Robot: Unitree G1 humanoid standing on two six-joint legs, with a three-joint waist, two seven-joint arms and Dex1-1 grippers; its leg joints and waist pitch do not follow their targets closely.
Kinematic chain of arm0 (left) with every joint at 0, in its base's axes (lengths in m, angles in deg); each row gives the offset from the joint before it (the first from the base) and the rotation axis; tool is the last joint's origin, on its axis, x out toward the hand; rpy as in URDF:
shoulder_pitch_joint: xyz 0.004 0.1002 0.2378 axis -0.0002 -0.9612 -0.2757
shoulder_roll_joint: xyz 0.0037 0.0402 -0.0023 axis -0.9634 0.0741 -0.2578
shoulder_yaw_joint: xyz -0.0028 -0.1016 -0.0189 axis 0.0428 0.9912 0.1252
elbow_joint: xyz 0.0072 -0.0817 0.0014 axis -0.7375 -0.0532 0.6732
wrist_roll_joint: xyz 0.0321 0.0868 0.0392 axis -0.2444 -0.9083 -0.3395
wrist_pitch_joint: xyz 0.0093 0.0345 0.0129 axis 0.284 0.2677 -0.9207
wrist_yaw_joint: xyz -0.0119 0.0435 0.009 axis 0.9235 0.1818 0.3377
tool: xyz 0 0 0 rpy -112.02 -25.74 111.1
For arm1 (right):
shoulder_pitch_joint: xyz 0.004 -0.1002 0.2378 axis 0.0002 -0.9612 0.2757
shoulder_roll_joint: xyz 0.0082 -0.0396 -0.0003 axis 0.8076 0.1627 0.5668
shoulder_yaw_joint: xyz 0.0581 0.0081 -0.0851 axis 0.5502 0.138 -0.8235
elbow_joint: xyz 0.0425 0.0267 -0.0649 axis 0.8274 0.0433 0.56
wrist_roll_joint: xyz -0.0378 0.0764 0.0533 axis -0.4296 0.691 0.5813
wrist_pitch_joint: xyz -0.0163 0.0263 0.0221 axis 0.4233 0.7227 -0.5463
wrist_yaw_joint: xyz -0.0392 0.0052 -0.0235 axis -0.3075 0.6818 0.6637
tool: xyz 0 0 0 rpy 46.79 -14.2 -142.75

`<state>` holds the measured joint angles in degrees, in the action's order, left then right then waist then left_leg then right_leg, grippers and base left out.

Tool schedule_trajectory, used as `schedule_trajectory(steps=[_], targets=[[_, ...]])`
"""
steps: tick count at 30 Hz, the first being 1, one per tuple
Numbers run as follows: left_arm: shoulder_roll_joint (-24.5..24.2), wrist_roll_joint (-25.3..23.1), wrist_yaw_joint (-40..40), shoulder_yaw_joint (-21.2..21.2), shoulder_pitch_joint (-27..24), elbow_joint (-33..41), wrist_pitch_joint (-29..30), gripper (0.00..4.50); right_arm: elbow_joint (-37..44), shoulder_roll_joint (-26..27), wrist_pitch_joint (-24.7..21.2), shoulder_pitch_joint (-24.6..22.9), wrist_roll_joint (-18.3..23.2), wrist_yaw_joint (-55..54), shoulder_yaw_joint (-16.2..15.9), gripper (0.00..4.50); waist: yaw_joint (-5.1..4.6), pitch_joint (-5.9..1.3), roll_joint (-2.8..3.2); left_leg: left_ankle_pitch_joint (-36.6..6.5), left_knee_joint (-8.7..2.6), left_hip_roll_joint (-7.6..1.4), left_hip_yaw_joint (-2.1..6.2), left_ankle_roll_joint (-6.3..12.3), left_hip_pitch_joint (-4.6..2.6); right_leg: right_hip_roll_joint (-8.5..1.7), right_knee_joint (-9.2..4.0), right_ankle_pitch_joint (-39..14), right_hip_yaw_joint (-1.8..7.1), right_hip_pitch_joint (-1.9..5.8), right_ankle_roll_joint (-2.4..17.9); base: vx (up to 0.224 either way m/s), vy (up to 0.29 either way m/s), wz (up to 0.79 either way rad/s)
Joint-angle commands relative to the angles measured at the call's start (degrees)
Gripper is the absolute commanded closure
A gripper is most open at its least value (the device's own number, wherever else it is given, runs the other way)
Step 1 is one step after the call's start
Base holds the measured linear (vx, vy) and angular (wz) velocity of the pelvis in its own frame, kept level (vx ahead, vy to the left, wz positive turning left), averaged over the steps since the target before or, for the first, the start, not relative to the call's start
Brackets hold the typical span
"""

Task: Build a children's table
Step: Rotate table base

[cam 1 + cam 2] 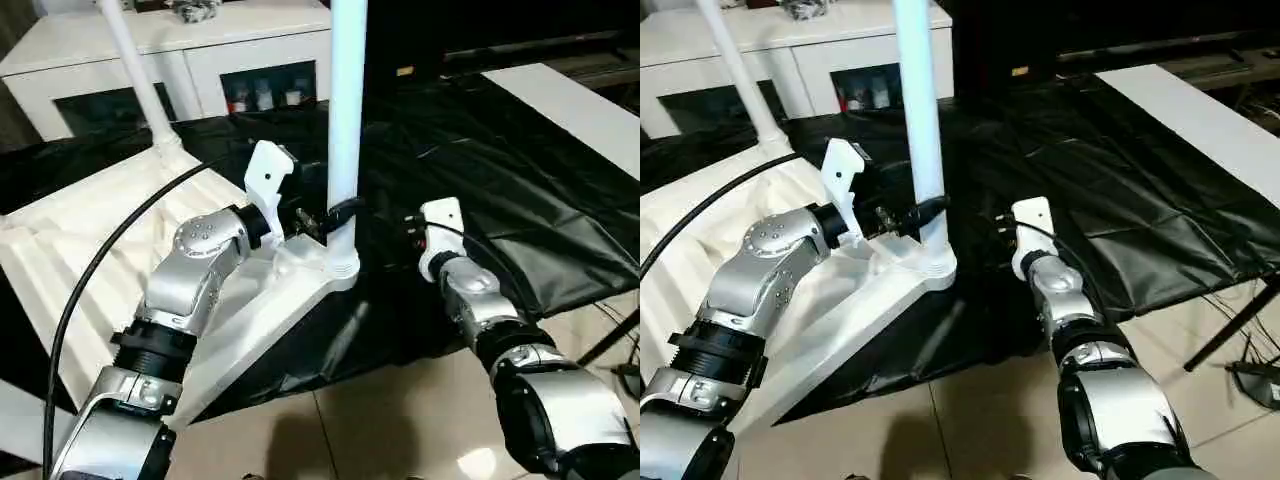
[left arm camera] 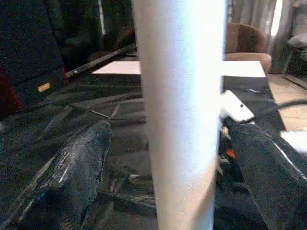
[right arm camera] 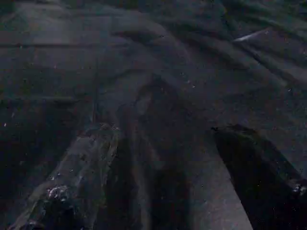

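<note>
At frame centre: upright leg [image 1: 346, 110] seated in tabletop [image 1: 90, 260] corner socket, between spread fingers of left gripper [image 1: 322, 222], ungripped. Right gripper [image 3: 158, 182] open, empty. Step: seating leg 2. Next likely needs firm grasp, downward press.

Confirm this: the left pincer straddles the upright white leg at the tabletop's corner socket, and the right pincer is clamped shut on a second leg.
Wrong on the right pincer: the right wrist view shows it open, holding nothing, above the black cover. The left pincer does straddle the leg.
</note>
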<state>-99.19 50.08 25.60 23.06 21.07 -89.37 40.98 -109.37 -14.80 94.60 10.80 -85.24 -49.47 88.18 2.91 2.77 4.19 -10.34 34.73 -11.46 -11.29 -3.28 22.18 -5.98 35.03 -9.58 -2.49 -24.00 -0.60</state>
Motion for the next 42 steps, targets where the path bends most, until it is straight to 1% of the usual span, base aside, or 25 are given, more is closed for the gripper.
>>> schedule_trajectory(steps=[1,3,4,5,7,9,11,12,13,14,15,17,19,20,21,22,24,25,27,28,31,33,36,37,42], targets=[[-2.9,-1.6,1.2,-2.0,-0.3,3.0,3.9,0.05,2.7,-1.2,0.7,-0.6,0.6,2.5,0.3,0.79,0.29,-4.32,0.1,-14.9,-3.95,-0.86,0.29,2.68,-1.24,-1.12,-3.06,-6.9,0.59,3.12,16.9,0.0,0.0,0.0],[-5.1,-1.2,0.6,-2.9,-1.9,7.2,12.0,0.05,4.8,-2.1,0.5,-1.3,0.3,6.1,-0.6,0.79,0.3,-4.27,0.08,-14.8,-3.99,-0.86,0.36,2.4,-1.15,-1.17,-2.97,-7.1,0.62,3.19,16.7,0.0,0.0,0.0],[-6.5,-0.9,0.7,-3.8,-3.6,10.3,16.2,0.05,6.6,-3.0,0.0,-2.1,-0.2,8.9,-1.8,0.79,0.37,-4.33,-0.21,-14.0,-3.9,-0.95,0.33,2.48,-1.18,-1.19,-2.78,-6.5,0.65,3.32,16.7,0.0,0.0,0.0],[-7.9,-0.7,1.2,-4.9,-5.5,13.5,19.7,0.05,8.6,-3.9,-0.7,-3.0,-0.7,11.7,-3.2,0.79,0.39,-4.28,-0.2,-13.2,-3.86,-0.84,0.33,2.95,-1.08,-1.14,-2.92,-6.3,0.67,3.25,16.6,0.0,0.0,0.0],[-9.7,-1.3,1.6,-6.3,-8.2,17.2,22.5,0.05,11.6,-5.9,-2.4,-4.6,-2.2,15.5,-5.7,0.79,0.46,-4.3,-0.19,-12.2,-3.78,-0.83,0.3,3.49,-1.03,-1.05,-3.07,-7.0,0.63,3.2,16.4,0.0,0.0,0.0],[-10.6,-2.6,0.7,-6.9,-10.1,18.9,23.8,0.05,14.9,-7.7,-4.6,-6.4,-3.0,19.3,-7.5,0.79,0.49,-4.04,-0.61,-12.5,-3.89,-0.78,0.23,3.61,-0.92,-0.78,-3.38,-8.4,0.67,3.19,15.9,0.0,0.0,0.0],[-12.0,-4.8,-0.9,-8.3,-11.3,20.4,27.5,0.05,21.3,-10.2,-7.8,-9.6,-3.2,25.1,-9.7,0.79,0.51,-3.84,-0.33,-14.5,-4.04,-0.8,0.25,2.99,-1.1,-0.7,-3.67,-11.5,0.75,3.03,14.7,0.0,0.0,0.0],[-12.6,-4.1,-1.9,-8.0,-12.5,21.9,30.2,0.05,28.1,-12.7,-10.7,-12.9,-2.8,30.2,-11.5,0.79,0.72,-3.9,-0.37,-15.0,-4.07,-0.84,0.31,2.77,-1.23,-0.82,-3.81,-12.3,0.78,2.96,14.3,0.0,0.0,0.0],[-12.5,-3.3,-2.6,-7.2,-13.0,22.7,31.2,0.05,31.3,-13.9,-11.9,-14.4,-2.4,32.2,-12.2,0.79,0.76,-3.65,-0.5,-16.1,-4.32,-0.83,0.43,2.27,-1.08,-0.78,-3.99,-14.0,0.88,2.98,13.1,0.0,0.0,0.0],[-12.3,-2.9,-3.2,-6.6,-13.2,23.0,32.0,0.05,33.0,-14.6,-12.7,-15.2,-2.2,33.3,-12.5,0.79,0.76,-3.6,-0.36,-16.7,-4.39,-0.78,0.47,2.07,-1.11,-0.71,-4.02,-14.6,0.85,3.04,12.9,0.0,0.0,0.0],[-12.0,-2.6,-4.0,-6.0,-13.4,23.4,33.0,0.05,34.8,-15.2,-13.5,-16.0,-2.0,34.3,-12.9,0.79,0.66,-3.61,-0.54,-16.8,-4.39,-0.8,0.52,1.77,-1.1,-0.74,-4.18,-15.3,0.92,2.92,12.6,0.0,0.0,0.0],[-13.2,-4.4,-6.1,-5.6,-13.6,24.6,36.5,0.05,40.9,-17.2,-15.8,-18.2,-1.3,36.4,-13.9,0.79,0.56,-3.63,-0.31,-17.5,-4.41,-0.75,0.62,1.48,-1.15,-0.85,-4.36,-16.8,0.91,2.74,12.2,0.0,0.0,0.0],[-13.6,-4.9,-6.5,-5.3,-13.8,25.2,37.6,0.05,43.0,-17.6,-17.1,-18.8,-1.0,36.8,-13.9,0.79,0.19,-3.52,-0.31,-17.6,-4.55,-0.55,0.78,1.33,-0.83,-0.86,-4.47,-18.1,0.82,2.91,11.3,0.0,0.0,0.0],[-13.8,-5.1,-6.7,-5.1,-14.0,25.9,38.5,0.05,44.8,-17.8,-18.5,-19.3,-0.7,37.1,-13.9,0.79,0.11,-3.58,-0.39,-17.7,-4.49,-0.57,0.8,1.29,-0.9,-0.89,-4.56,-18.2,0.83,2.86,11.2,0.0,0.0,0.0],[-13.9,-5.2,-6.7,-5.0,-14.1,26.3,39.1,0.05,46.1,-17.9,-19.5,-19.6,-0.6,37.3,-13.9,0.79,0.06,-3.54,-0.45,-17.7,-4.49,-0.63,0.8,1.4,-1.03,-0.84,-4.66,-18.1,0.91,2.78,11.1,0.0,0.0,0.0],[-14.2,-4.7,-6.9,-4.4,-14.8,28.0,41.4,0.05,50.9,-18.4,-23.4,-21.0,-0.2,38.0,-13.9,0.79,-0.06,-3.5,-0.41,-17.3,-4.44,-0.55,0.79,1.51,-0.94,-0.74,-4.6,-17.9,0.95,2.74,11.2,0.0,0.0,0.0],[-14.3,-2.8,-6.4,-3.8,-15.6,29.7,43.4,0.05,53.9,-18.6,-25.8,-21.7,0.2,38.9,-14.3,0.79,0.08,-3.64,-0.46,-15.6,-4.47,-0.64,0.88,1.75,-0.77,-0.78,-4.37,-16.1,0.99,2.92,11.4,0.0,0.0,0.0],[-14.5,-1.8,-6.2,-3.6,-16.4,31.0,44.9,0.05,55.4,-18.5,-27.0,-22.0,0.5,39.6,-14.7,0.79,0.04,-3.76,-0.71,-14.8,-4.37,-0.66,0.83,1.93,-0.81,-0.71,-4.21,-14.6,0.98,2.88,12.0,0.0,0.0,0.0],[-14.8,-1.7,-6.4,-3.8,-17.0,31.7,45.9,0.05,56.3,-18.4,-27.6,-22.0,0.6,40.0,-15.3,0.79,0.17,-3.77,-0.52,-14.0,-4.29,-0.66,0.76,2.33,-0.86,-0.73,-4.18,-13.7,0.97,2.7,12.7,0.0,0.0,0.0],[-14.7,-1.7,-6.9,-3.5,-17.4,32.1,46.9,0.05,57.0,-18.3,-28.2,-22.0,0.7,40.2,-15.6,0.79,0.25,-3.79,-0.65,-13.9,-4.25,-0.68,0.74,2.4,-0.87,-0.76,-4.19,-13.6,0.99,2.72,12.9,0.0,0.0,0.0],[-14.4,-1.4,-8.0,-2.4,-18.4,33.4,49.5,0.05,61.1,-18.0,-30.9,-22.4,3.7,43.2,-16.7,0.79,0.51,-3.64,-0.6,-14.8,-4.36,-0.71,0.74,2.25,-0.98,-0.74,-4.28,-14.8,1.01,2.66,12.4,0.0,0.0,0.0],[-14.5,-1.3,-8.0,-2.4,-18.9,33.8,50.3,0.05,62.7,-18.5,-32.0,-22.7,3.5,44.2,-17.6,0.79,0.71,-3.57,-0.58,-15.3,-4.44,-0.76,0.8,1.9,-1.03,-0.8,-4.36,-15.9,1.05,2.57,11.9,0.0,0.0,0.0],[-14.9,-4.1,-9.6,-3.6,-19.3,31.9,48.5,0.05,63.3,-18.4,-32.3,-22.8,2.2,44.3,-18.5,0.79,0.72,-3.51,-0.86,-15.9,-4.52,-0.73,0.87,1.31,-1.01,-0.89,-4.62,-18.0,1.15,2.5,10.6,0.0,0.0,0.0],[-14.9,-4.8,-10.3,-3.9,-19.5,31.1,47.9,0.05,63.5,-18.2,-32.7,-22.7,2.3,44.1,-18.5,0.79,0.79,-3.53,-0.74,-16.0,-4.51,-0.68,0.89,1.1,-1.06,-0.86,-4.64,-18.2,1.16,2.43,10.3,0.0,0.0,0.0],[-14.4,-5.4,-11.0,-5.2,-20.4,29.0,46.9,0.05,65.0,-17.9,-34.4,-23.0,2.5,44.3,-19.2,0.79,0.85,-3.69,-0.73,-15.2,-4.49,-0.61,0.95,0.88,-0.95,-0.84,-4.43,-16.6,1.22,2.53,10.0,0.0,0.0,0.0]])
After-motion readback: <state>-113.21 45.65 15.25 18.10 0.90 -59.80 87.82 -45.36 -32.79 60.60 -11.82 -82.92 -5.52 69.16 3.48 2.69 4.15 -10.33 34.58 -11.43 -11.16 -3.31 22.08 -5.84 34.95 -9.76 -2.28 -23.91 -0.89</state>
